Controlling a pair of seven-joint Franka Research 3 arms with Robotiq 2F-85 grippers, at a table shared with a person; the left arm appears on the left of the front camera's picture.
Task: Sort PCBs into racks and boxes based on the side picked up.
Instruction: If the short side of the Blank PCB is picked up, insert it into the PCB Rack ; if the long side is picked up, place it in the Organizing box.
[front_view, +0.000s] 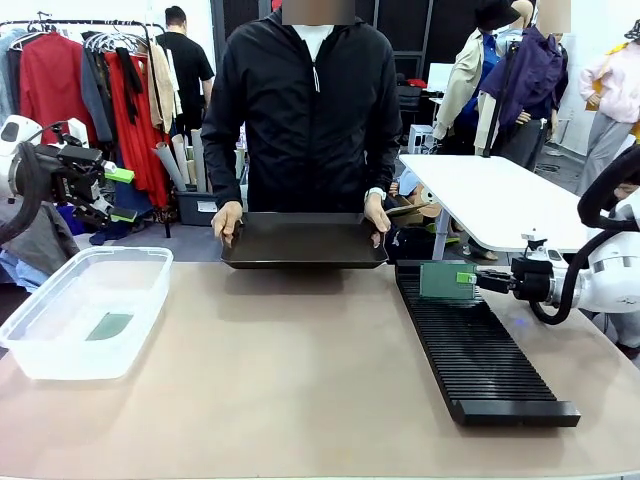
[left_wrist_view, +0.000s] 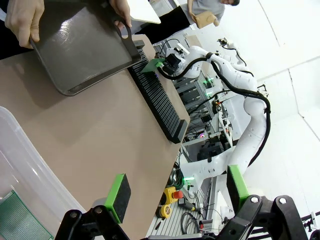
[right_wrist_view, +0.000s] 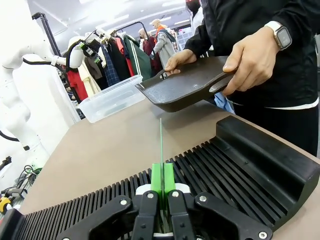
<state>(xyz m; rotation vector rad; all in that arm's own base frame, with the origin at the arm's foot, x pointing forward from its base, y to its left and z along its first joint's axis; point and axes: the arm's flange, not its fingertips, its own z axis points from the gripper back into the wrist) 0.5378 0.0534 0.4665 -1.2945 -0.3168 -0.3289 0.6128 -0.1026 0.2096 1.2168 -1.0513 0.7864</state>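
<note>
Left of the rack (front_view: 480, 345), my left gripper (front_view: 122, 195) hangs with jaws wide above the clear tub (front_view: 85, 310), where one PCB (front_view: 109, 326) lies. Behind the rack's far end a person holds a dark tray (front_view: 303, 241). My right gripper (front_view: 487, 281) pinches a PCB (front_view: 446, 281) upright over the far slots, edge-down for slotting; nothing blocks it.

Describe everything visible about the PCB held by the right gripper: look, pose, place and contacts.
The PCB is a thin, flat, green rectangular board, standing upright on edge over the far end of the black slotted rack. The right gripper is shut on its edge, green pads clamping both faces; in the right wrist view the board shows edge-on as a thin green line rising from between the pads. Its lower edge sits at the slots, but whether it is seated in one cannot be told. Nothing else touches it.
</note>
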